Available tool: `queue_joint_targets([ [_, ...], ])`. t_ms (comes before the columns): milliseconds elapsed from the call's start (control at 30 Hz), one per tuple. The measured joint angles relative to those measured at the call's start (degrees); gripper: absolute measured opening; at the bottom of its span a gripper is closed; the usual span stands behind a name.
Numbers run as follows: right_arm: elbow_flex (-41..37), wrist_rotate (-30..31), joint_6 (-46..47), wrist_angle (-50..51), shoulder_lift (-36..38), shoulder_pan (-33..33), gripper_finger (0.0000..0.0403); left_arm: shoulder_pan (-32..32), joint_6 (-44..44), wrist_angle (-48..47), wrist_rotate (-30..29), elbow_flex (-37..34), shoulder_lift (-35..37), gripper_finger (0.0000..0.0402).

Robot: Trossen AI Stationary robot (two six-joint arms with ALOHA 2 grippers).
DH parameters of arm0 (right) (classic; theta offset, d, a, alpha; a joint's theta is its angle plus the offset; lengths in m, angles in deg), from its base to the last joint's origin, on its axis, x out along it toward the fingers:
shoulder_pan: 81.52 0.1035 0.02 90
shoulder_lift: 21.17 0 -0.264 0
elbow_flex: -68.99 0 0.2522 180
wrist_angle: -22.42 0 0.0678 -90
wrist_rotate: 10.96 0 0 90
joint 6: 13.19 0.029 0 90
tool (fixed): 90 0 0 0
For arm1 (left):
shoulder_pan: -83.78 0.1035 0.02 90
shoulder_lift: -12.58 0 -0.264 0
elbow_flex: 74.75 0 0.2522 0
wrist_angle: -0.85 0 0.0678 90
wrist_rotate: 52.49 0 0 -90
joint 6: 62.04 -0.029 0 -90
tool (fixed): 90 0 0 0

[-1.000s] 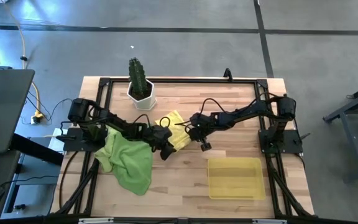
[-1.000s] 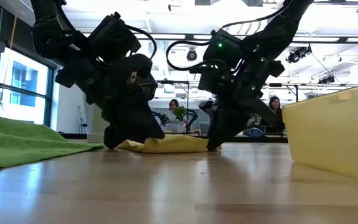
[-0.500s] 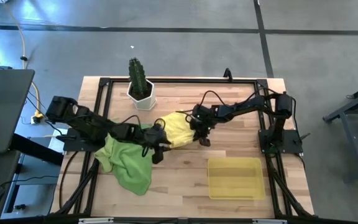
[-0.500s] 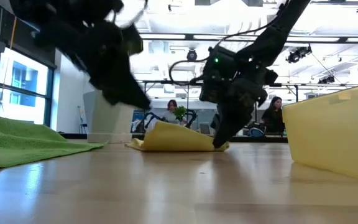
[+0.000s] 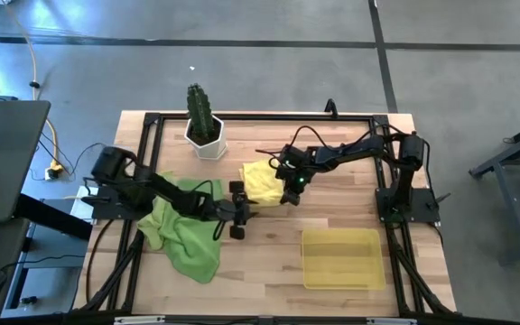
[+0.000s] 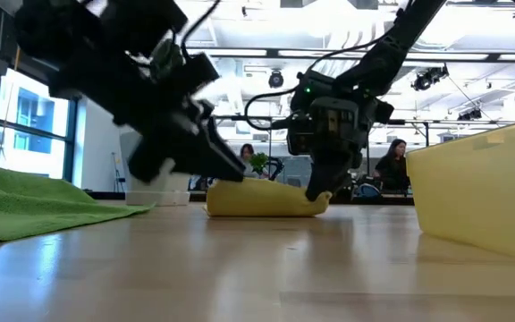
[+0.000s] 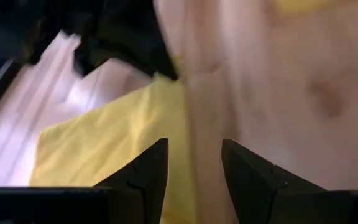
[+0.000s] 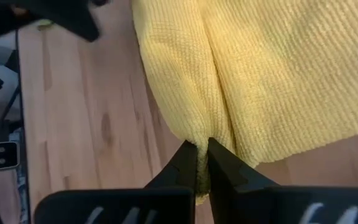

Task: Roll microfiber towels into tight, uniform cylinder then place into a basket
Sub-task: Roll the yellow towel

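Note:
The yellow towel (image 5: 260, 181) lies folded over on the table's middle, a low lump in the low view (image 6: 262, 199). My right gripper (image 5: 289, 195) is shut on its near right end (image 8: 202, 144). My left gripper (image 5: 240, 219) hangs open just off the towel's near left edge with nothing between its fingers (image 7: 194, 155); the towel (image 7: 104, 155) shows beyond them. The green towels (image 5: 188, 230) lie crumpled in a heap at the table's left. The yellow basket (image 5: 341, 257) stands near the right front. My right gripper pinches a raised fold of the yellow towel (image 8: 197, 127) between its two fingers, at the towel's near right end. The fingers slant down from the table's right. The towel's body rests on the table, and only the pinched end (image 6: 320, 202) curls up a little.
A white pot with a cactus (image 5: 204, 126) stands at the far left, behind the yellow towel. The green heap (image 6: 25, 206) lies under my left arm. Bare wood shows between the yellow towel and the basket (image 6: 481, 192).
My right gripper has rolled its wrist and risen a little with the towel's end. The towel rose into a tent, then folded over into a narrower lump. My left gripper has lifted off the towel's left end and rolled.

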Motion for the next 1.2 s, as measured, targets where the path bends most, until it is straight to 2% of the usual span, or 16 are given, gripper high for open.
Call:
queue_joint_targets([
  [100, 0.02, 1.34, -0.03, -0.11, 0.04, 0.15, 0.0001, 0.35, -0.22, 0.13, -3.89, 1.38, -2.92, 0.0141],
  [200, 0.05, 1.56, -0.05, -0.04, 0.11, 0.15, 0.0001, 0.73, 1.79, -2.11, -5.11, 2.70, -4.78, 0.0141],
  [367, 0.13, 2.51, -0.48, -0.02, 0.17, 0.15, 0.0001, 1.16, 11.07, -12.37, -0.55, 5.03, -5.04, 0.0139],
  [567, 0.15, 3.02, -3.79, -0.15, 0.20, 0.17, 0.0002, 1.52, 20.65, -13.65, 2.66, 5.02, -4.90, 0.0111],
  [667, 0.17, 3.15, -8.47, -0.38, 0.22, 0.30, 0.0024, 1.97, 24.90, -14.12, 3.60, 5.02, -4.89, 0.0080],
  [800, 0.17, 3.55, -14.08, 0.03, 0.56, 0.20, 0.0085, 2.59, 27.20, -14.34, 5.30, 5.00, -4.81, 0.0027],
  [867, 0.17, 3.63, -17.62, 0.86, 1.56, -0.26, 0.0114, 3.15, 28.26, -14.51, 6.98, 4.94, -4.81, 0.0012],
  [967, 0.17, 4.30, -25.59, 3.24, 4.47, -1.01, 0.0142, 4.13, 28.65, -14.36, 10.29, 4.96, -4.81, 0.0012],
  [1067, 0.17, 6.53, -35.41, 6.08, 8.56, -0.72, 0.0149, 5.40, 27.81, -12.84, 16.76, 4.87, -4.83, 0.0011],
  [1200, 0.11, 10.14, -44.82, 6.86, 12.06, 2.17, 0.0143, 8.13, 29.85, -2.73, 26.70, 1.39, -5.12, 0.0009],
])
